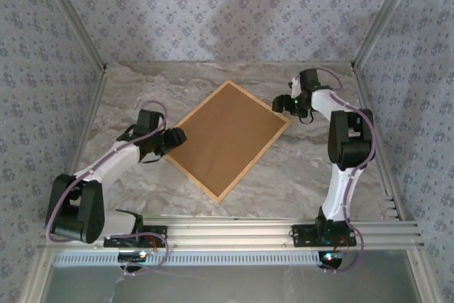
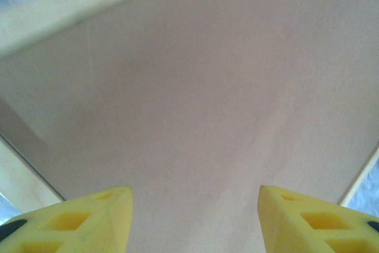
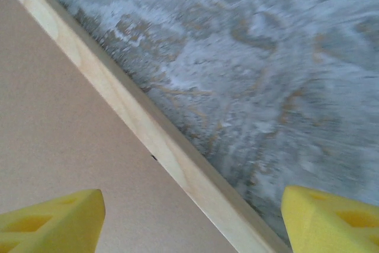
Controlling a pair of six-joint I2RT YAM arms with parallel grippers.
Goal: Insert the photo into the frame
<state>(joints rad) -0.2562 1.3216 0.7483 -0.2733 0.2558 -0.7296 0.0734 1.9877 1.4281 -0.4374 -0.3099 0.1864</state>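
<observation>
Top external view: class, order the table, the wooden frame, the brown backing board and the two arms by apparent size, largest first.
1. table
2. frame
3. backing board, just inside the frame
4. left arm and right arm: alike, so unranked

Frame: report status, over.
Left pincer open over backing board. Right pincer open, astride frame rim. Frame flat on table, backing board covering its opening.

Staged robot test cell, not real home: floral-wallpaper panels (image 1: 213,12) beyond my fingers (image 3: 53,217), marble-print tabletop (image 3: 266,75) beneath them, aluminium rails (image 1: 248,228) behind.
</observation>
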